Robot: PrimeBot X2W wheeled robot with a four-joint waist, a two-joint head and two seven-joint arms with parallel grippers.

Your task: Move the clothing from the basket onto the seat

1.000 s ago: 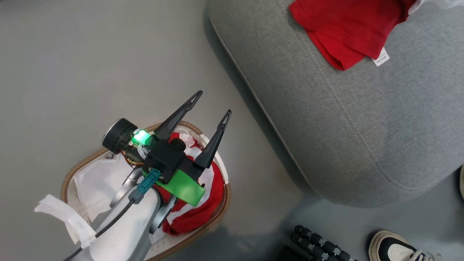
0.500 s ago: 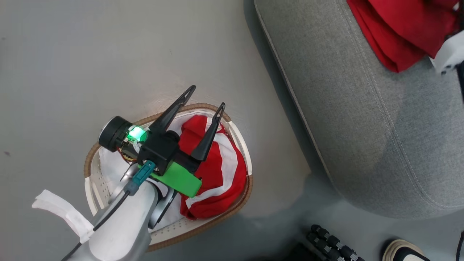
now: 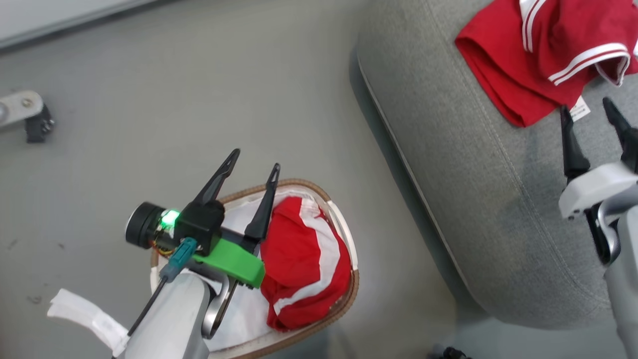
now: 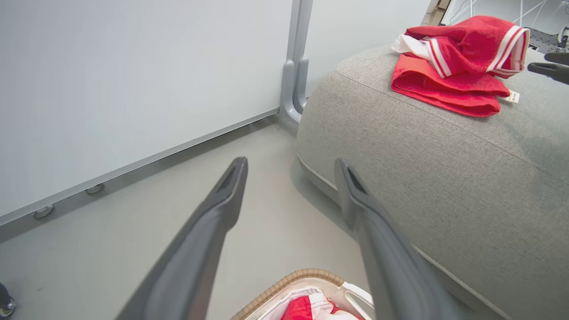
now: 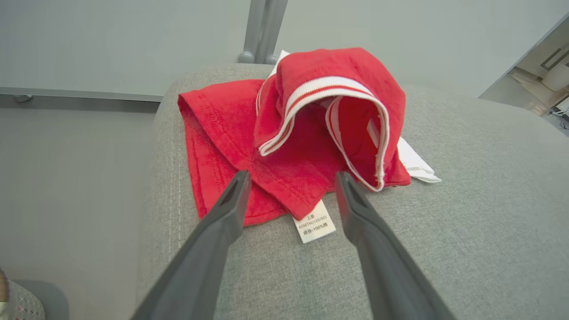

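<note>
Floor (image 3: 389, 239) between basket (image 3: 299, 183) and seat (image 3: 473, 199), wall (image 4: 133, 89) behind

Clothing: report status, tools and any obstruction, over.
Left tool open above basket. Right tool open, empty, by first garment on seat. Second garment in basket. No obstruction seen.

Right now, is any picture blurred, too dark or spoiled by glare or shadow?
Head view: even, soft light, no glare; the seat casts a soft shadow on the floor, a green light glows by the left gripper. Left wrist view: its fingers look soft near the lens. Right wrist view: the clothing and its label are sharp.
</note>
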